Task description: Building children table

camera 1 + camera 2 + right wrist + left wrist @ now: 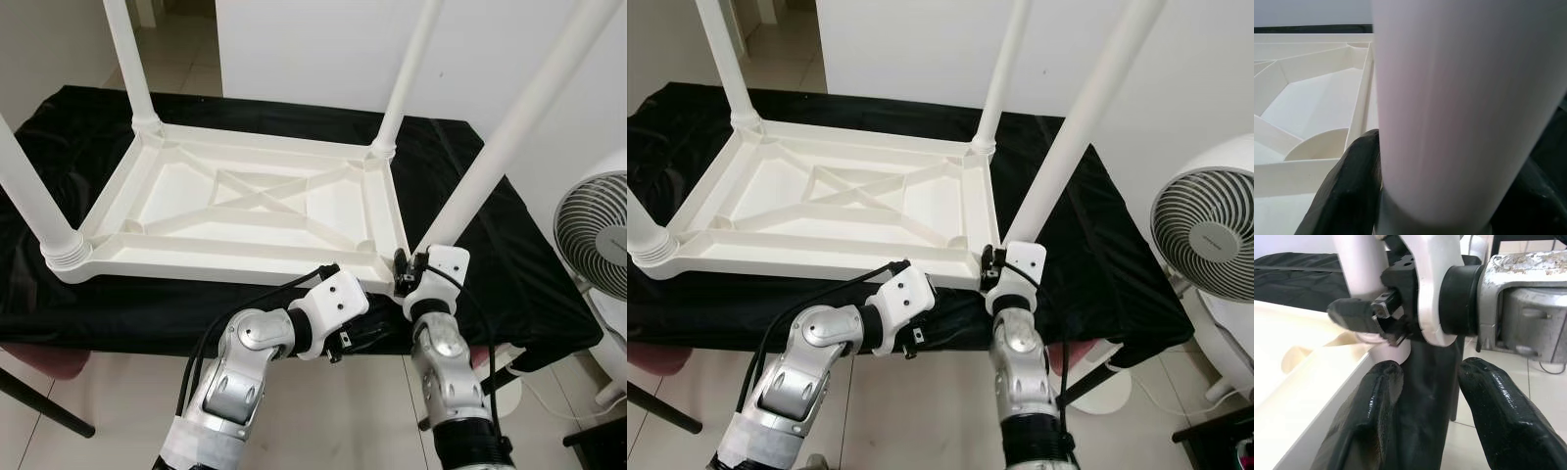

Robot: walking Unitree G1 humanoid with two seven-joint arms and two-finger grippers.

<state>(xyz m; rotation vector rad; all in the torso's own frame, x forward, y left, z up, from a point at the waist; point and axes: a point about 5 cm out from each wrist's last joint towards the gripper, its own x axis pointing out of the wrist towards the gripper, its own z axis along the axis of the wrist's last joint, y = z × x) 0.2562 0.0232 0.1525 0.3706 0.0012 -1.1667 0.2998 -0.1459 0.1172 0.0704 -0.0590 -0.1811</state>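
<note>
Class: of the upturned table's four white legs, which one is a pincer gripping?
The near right-hand leg. The right pincer clasps its base at the tabletop corner; the other three stand untouched.

Bright, even indoor light across both head views, everything sharp, no motion blur. The white upturned table (245, 201) reads crisp against the black cloth (470, 235), which soaks up light and hides its folds. Soft shadows sit under the tabletop ribs. A mild sheen shows on the silver arms. In the right wrist view the near leg (1459, 107) is soft, out of focus, washed pale pink. In the left wrist view the black fingers (1376, 416) gleam with glossy highlights.
</note>
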